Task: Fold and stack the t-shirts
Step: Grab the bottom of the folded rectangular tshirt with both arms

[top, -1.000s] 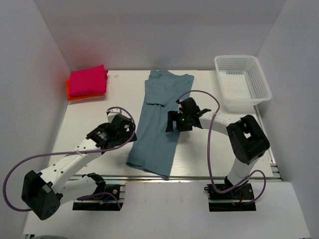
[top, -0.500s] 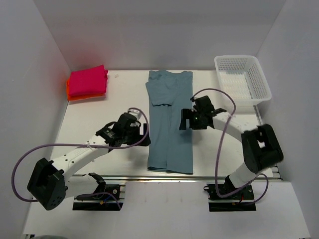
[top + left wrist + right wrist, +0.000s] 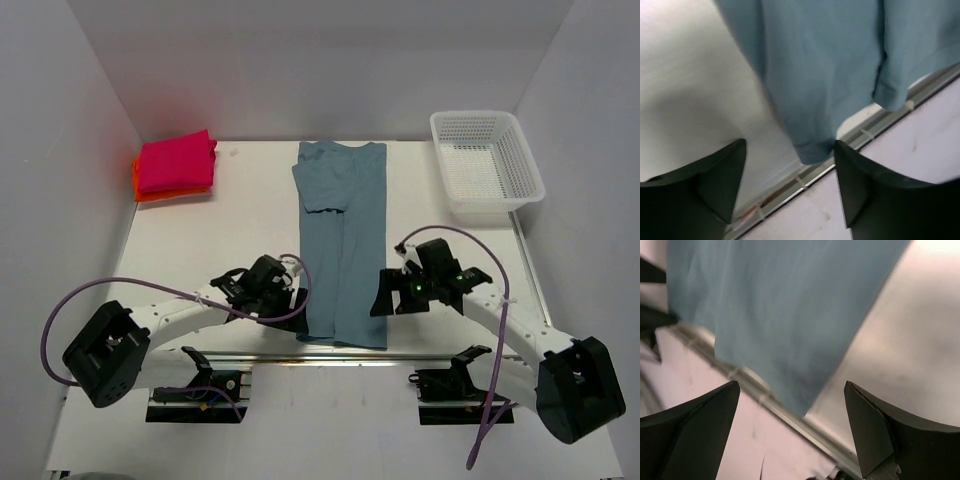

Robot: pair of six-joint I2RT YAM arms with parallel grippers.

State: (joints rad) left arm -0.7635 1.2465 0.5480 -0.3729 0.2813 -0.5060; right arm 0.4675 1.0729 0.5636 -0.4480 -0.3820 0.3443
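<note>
Teal-blue t-shirt point(image 3: 343, 250) in a long folded strip mid table point(image 3: 230, 225), hem at near edge. Flanking hem: left gripper point(image 3: 790, 150), right gripper point(image 3: 791, 387), both spread apart, empty. Far-left corner: magenta-pink t-shirt point(image 3: 177, 162) atop orange-red t-shirt point(image 3: 160, 193).

White table point(image 3: 220, 230) at mid-frame, boxed in on three sides by plain pale walls: back wall point(image 3: 320, 70) across the top, left wall point(image 3: 60, 180) slanting down the left edge, right wall point(image 3: 590, 180) down the right. Lit softly and evenly, with only faint shadows. Along the table's near edge, a metal rail point(image 3: 330, 357); below it, a white ledge point(image 3: 320, 420) at the bottom of the frame.
</note>
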